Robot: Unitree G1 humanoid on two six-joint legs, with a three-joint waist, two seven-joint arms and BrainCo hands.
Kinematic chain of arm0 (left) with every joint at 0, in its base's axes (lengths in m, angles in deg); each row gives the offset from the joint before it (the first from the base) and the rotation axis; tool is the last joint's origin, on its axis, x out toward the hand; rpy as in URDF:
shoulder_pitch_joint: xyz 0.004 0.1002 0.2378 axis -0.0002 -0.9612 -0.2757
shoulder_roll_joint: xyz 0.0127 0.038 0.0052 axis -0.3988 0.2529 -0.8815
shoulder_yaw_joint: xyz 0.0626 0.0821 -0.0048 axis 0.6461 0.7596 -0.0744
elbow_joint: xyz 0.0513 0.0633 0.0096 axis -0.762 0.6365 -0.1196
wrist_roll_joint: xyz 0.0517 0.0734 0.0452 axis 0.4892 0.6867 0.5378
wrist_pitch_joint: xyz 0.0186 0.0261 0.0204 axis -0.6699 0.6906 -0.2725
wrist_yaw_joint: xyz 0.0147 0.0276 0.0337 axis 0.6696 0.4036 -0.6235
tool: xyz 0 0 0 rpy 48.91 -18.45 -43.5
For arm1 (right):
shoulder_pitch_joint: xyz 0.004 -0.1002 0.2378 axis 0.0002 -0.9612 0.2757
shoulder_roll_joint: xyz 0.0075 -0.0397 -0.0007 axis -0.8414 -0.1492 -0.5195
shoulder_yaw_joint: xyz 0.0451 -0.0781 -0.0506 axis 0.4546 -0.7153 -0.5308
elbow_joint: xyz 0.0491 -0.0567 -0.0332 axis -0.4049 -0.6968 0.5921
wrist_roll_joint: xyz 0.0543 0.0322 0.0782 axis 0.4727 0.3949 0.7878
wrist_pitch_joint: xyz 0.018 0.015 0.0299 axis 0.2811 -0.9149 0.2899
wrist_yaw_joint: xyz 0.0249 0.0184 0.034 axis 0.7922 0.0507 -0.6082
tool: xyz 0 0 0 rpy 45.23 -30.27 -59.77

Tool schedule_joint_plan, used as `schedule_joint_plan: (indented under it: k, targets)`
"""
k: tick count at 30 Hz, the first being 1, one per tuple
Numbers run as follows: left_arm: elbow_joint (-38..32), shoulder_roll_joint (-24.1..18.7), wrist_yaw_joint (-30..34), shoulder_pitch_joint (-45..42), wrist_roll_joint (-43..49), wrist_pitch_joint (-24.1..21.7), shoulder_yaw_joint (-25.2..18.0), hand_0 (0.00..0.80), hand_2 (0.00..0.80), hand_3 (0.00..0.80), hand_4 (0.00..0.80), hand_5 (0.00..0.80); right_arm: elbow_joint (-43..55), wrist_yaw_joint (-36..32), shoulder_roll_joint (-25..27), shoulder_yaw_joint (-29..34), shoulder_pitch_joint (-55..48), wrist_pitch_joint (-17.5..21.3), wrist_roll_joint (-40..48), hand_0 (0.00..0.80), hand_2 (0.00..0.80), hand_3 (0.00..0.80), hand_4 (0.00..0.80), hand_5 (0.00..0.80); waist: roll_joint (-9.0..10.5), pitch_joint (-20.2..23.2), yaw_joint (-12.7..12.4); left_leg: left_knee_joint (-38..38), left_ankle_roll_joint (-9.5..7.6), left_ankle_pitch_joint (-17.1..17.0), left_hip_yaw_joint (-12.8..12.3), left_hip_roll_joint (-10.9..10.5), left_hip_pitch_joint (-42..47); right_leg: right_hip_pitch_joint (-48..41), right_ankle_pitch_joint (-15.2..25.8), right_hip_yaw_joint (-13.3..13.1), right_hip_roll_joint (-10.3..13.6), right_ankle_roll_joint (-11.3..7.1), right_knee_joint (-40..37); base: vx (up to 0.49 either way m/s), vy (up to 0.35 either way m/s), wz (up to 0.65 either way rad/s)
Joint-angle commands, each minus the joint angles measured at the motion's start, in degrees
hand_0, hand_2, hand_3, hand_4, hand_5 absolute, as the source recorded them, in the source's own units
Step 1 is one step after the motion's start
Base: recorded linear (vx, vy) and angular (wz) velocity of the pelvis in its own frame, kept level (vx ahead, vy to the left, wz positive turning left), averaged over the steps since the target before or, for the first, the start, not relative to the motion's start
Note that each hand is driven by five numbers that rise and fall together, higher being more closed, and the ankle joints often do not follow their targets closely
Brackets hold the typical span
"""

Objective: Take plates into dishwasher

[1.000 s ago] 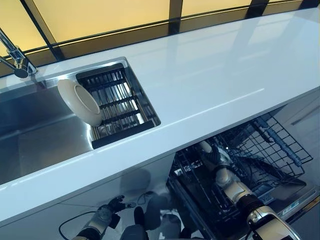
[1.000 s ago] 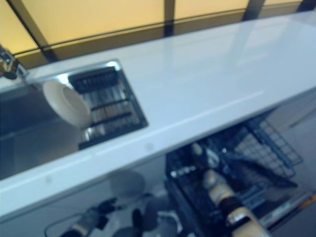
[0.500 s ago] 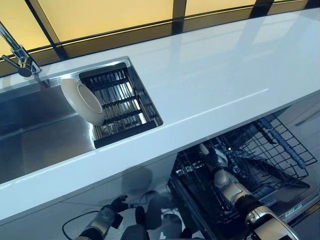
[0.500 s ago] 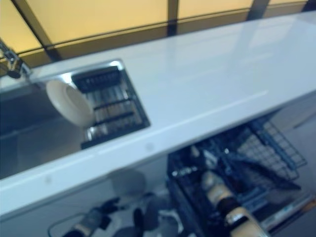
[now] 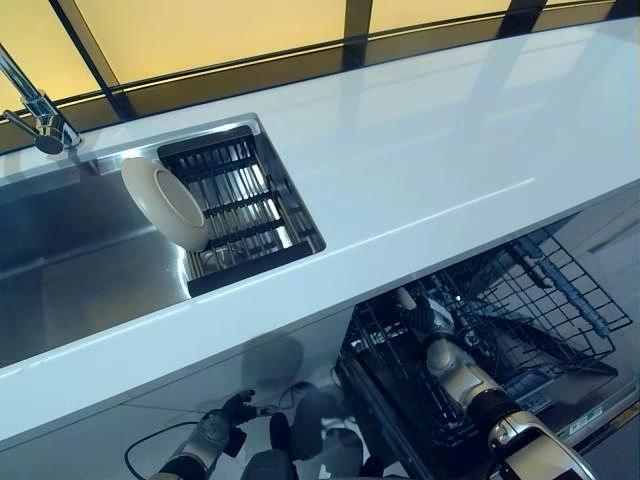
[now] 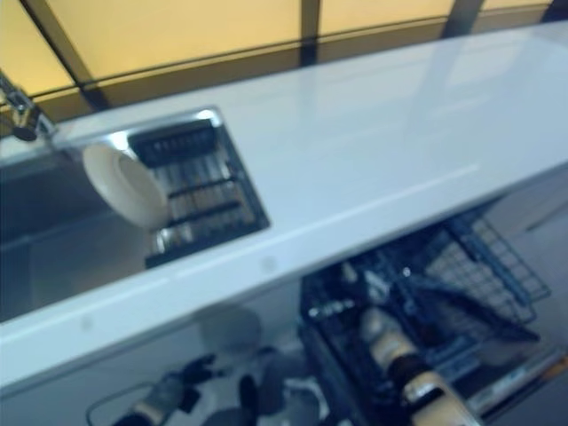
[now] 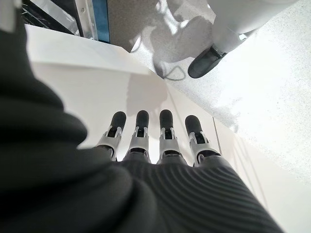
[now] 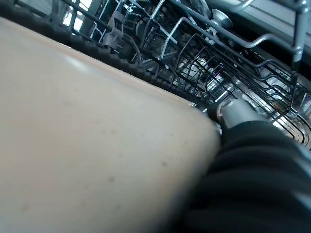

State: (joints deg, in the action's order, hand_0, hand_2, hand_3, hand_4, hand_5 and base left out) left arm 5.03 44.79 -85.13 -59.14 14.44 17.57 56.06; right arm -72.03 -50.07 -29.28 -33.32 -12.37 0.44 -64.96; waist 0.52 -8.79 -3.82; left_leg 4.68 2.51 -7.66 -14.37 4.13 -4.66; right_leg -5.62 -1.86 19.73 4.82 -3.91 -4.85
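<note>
A cream plate (image 5: 165, 203) stands on edge in the black drying rack (image 5: 245, 200) set in the sink. My right hand (image 5: 432, 328) reaches down into the pulled-out dishwasher rack (image 5: 560, 300) below the counter. In the right wrist view a second cream plate (image 8: 97, 145) fills the picture against the hand, with a silver finger (image 8: 234, 109) at its rim and the rack's wires (image 8: 194, 58) just beyond. My left hand (image 5: 215, 432) hangs low in front of the cabinet, its fingers (image 7: 165, 131) straight and empty.
The white counter (image 5: 430, 150) overhangs the dishwasher rack. The steel sink (image 5: 70, 270) and tap (image 5: 35, 110) lie at the left. A dark window ledge (image 5: 250, 70) runs along the back.
The whole view has shifted slightly to the right. The hands and both plates stay nearly where they were.
</note>
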Motion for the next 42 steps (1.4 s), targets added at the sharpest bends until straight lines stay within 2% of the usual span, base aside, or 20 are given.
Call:
schedule_joint_plan:
  k: [1,7,8,9,10,11,12,33,42]
  targets:
    - [4.75,1.93,-1.01,4.97,1.61,-1.59,1.98,0.0,0.0,0.0,0.0,0.0,-6.01,-3.54,-2.59,-3.2,-2.77,-1.66,1.8,0.8,0.8,0.8,0.8,0.8,-0.4,-1.23,-1.24,0.32,-0.23,1.61,0.7,-1.52,-1.83,3.81,-0.9,-2.13,1.38,-0.1,6.89,0.0,0.0,0.0]
    - [5.09,2.07,-1.06,4.97,1.54,-1.75,2.04,0.0,0.0,0.0,0.0,0.0,-6.01,-3.36,-2.65,-3.28,-2.74,-1.98,1.84,0.8,0.8,0.8,0.8,0.8,-0.46,-1.18,-1.11,0.32,-0.26,1.81,0.97,-1.66,-1.57,3.93,-0.91,-2.2,1.39,-0.08,7.01,0.001,0.0,0.01]
    - [5.14,2.14,-1.1,4.94,1.55,-1.8,2.07,0.0,0.0,0.0,0.0,0.0,-6.06,-3.2,-2.67,-3.28,-2.81,-2.02,1.82,0.546,0.546,0.546,0.546,0.546,-0.46,-1.14,-1.08,0.32,-0.26,1.83,1.01,-1.71,-1.54,3.92,-0.89,-2.26,1.38,-0.07,6.97,0.0,0.0,0.0]
    - [5.25,2.16,-1.1,4.95,1.5,-1.89,2.08,0.0,0.0,0.0,0.0,0.0,-6.1,-3.13,-2.68,-3.27,-2.84,-1.98,1.85,0.43,0.43,0.43,0.43,0.43,-0.48,-1.13,-1.04,0.32,-0.26,1.84,1.01,-1.71,-1.48,3.95,-0.89,-2.3,1.38,-0.06,7.02,0.0,0.0,0.0]
    - [5.11,2.27,-1.13,4.93,1.52,-1.69,2.09,0.0,0.0,0.0,0.0,0.0,-6.1,-3.04,-2.77,-3.15,-2.94,-1.99,1.7,0.179,0.179,0.179,0.179,0.179,-0.5,-1.07,-1.02,0.32,-0.31,1.91,1.07,-1.7,-1.38,3.97,-0.93,-2.33,1.41,-0.06,7.09,0.0,0.0,0.0]
    - [5.01,2.26,-1.13,4.88,1.54,-1.62,2.09,0.0,0.0,0.0,0.0,0.0,-5.82,-3.07,-2.73,-3.12,-3.03,-2.16,1.71,0.11,0.11,0.11,0.11,0.11,-0.49,-1.06,-1.0,0.32,-0.33,1.95,1.09,-1.7,-1.33,3.97,-0.95,-2.34,1.41,-0.07,7.11,0.0,0.0,0.0]
    - [5.06,2.29,-1.2,4.9,1.47,-1.62,2.17,0.0,0.0,0.0,0.0,0.0,-5.8,-3.22,-2.75,-3.1,-2.98,-2.37,1.8,0.0,0.0,0.0,0.0,0.0,-0.48,-1.01,-0.98,0.32,-0.32,1.98,1.08,-1.69,-1.3,4.0,-0.95,-2.31,1.41,-0.08,7.13,0.0,0.0,0.0]
    - [5.67,2.74,-1.42,4.83,1.64,-1.66,2.17,0.0,0.0,0.0,0.0,0.0,-4.43,-0.49,-2.4,-2.4,-3.08,-2.11,2.8,0.0,0.0,0.0,0.0,0.0,-0.5,-1.05,-0.42,0.32,-0.37,2.39,1.19,-1.46,-0.23,4.3,-1.03,-2.56,1.17,0.11,7.72,0.0,0.0,0.0]
    - [2.86,1.75,-1.78,3.08,1.74,-0.75,1.03,0.0,0.0,0.0,0.0,0.0,8.72,3.24,0.41,1.06,-5.37,-4.52,6.84,0.0,0.0,0.0,0.0,0.0,0.01,-1.9,0.66,0.32,-0.37,2.61,0.61,-1.01,0.31,4.71,-0.74,-3.09,0.98,-0.23,8.14,0.0,0.0,0.0]
